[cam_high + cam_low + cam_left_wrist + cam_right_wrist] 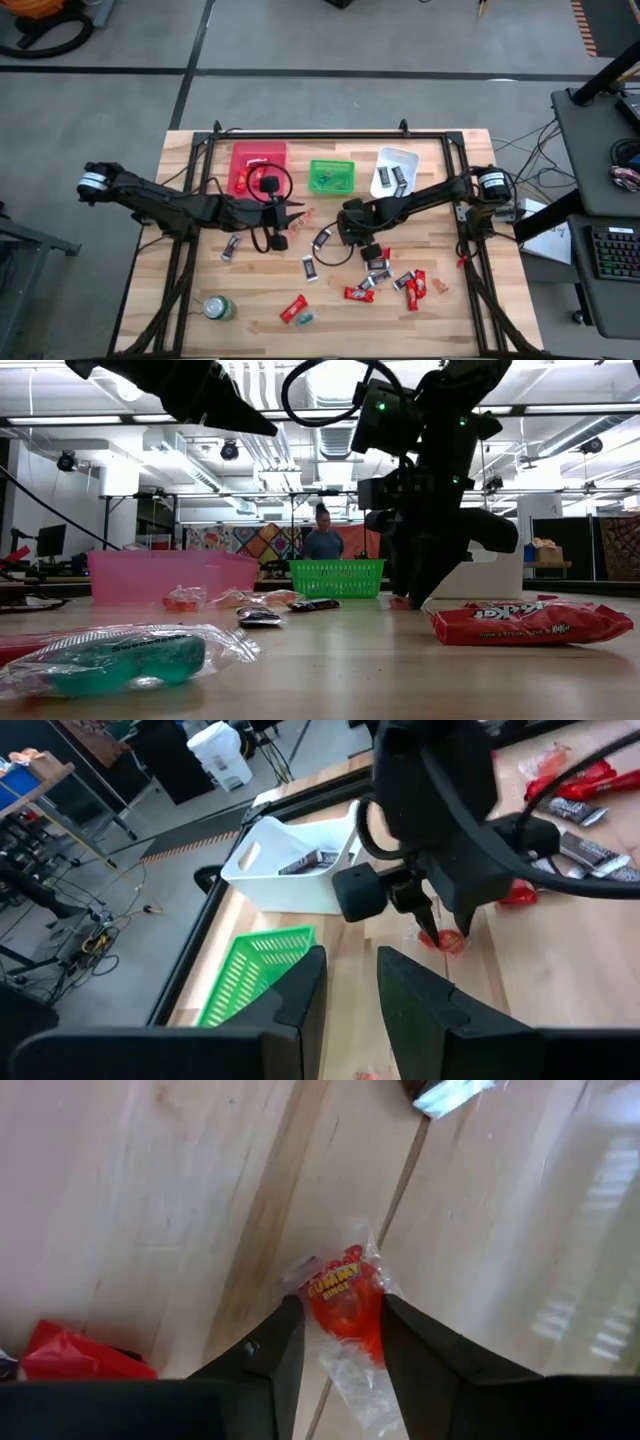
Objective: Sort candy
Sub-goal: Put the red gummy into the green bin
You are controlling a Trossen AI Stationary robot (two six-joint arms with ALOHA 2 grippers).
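Straddling a small red gummy candy [340,1295] on the wooden table [450,320], the right gripper [335,1335] keeps its jaws partly open around it, not yet pinching, probably to lift it toward a bin. The candy lies just before the green basket [332,177], its clear wrapper's long axis running between the fingers. The left gripper [350,980] hovers empty near this basket, jaws slightly apart.

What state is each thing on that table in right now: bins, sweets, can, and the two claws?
Pink bin: upright, holds red-wrapped candy.
Green basket: upright, holds a few small pieces.
White bin: upright, holds dark-wrapped candy.
Red gummy candy: on the table, between the right gripper's open fingers.
Loose candy: scattered, unsorted.
Green can: standing upright.
Left gripper: slightly open, empty.
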